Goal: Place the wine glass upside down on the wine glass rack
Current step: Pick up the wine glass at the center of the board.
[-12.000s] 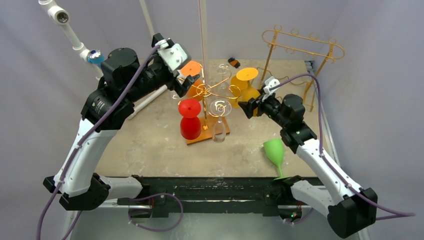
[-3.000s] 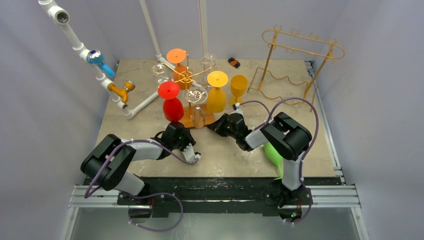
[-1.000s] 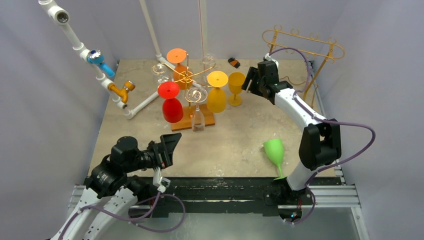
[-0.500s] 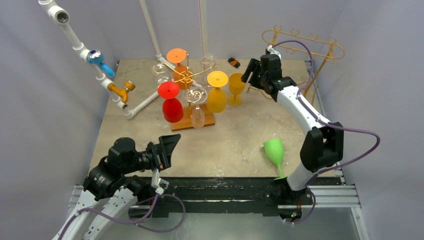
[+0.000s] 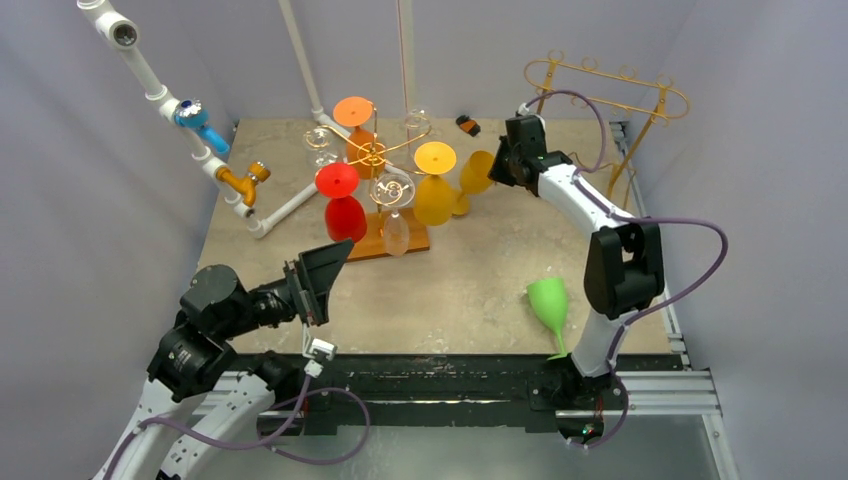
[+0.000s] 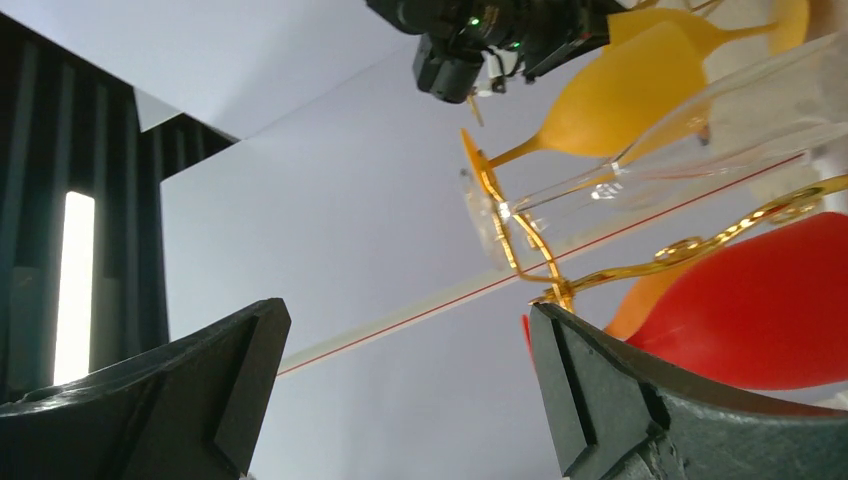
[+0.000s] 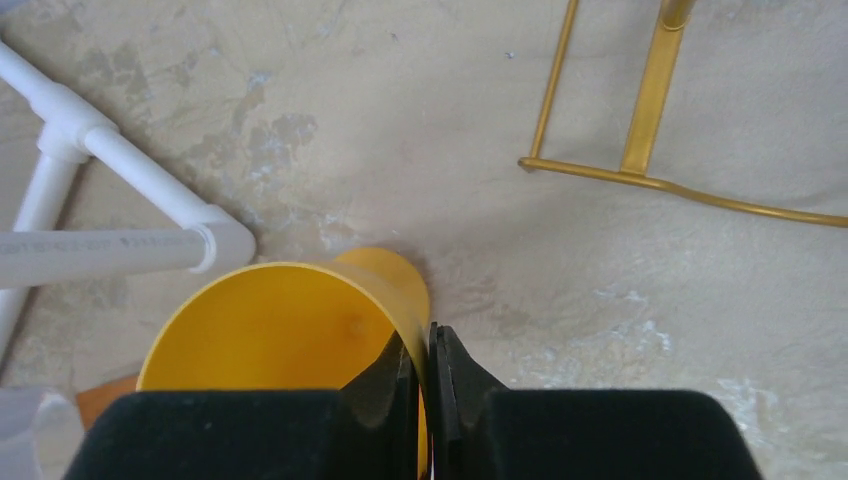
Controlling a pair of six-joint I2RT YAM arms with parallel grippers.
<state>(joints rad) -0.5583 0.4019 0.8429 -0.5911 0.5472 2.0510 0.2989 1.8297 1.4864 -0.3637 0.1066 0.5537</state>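
My right gripper (image 5: 507, 165) is shut on the rim of a yellow wine glass (image 5: 477, 172), which leans over on the table beside the rack. In the right wrist view one finger is inside the bowl (image 7: 280, 330) and the other outside, with my right gripper (image 7: 425, 372) pinching the wall. The gold wine glass rack (image 5: 384, 154) on its orange base holds orange, red, amber and clear glasses upside down. My left gripper (image 5: 318, 280) hangs open at the near left, holding nothing. In its wrist view, the left gripper (image 6: 405, 320) faces up at the rack arm (image 6: 530, 250).
A green glass (image 5: 548, 304) lies near the right arm's base. A second gold wire rack (image 5: 600, 92) stands at the back right. White pipes (image 5: 215, 165) with blue and orange fittings run along the left. A small dark object (image 5: 467, 124) sits at the back.
My right gripper has dropped onto the yellow glass and shut on its rim, and the glass now leans. My left arm has shifted back and down, still open.
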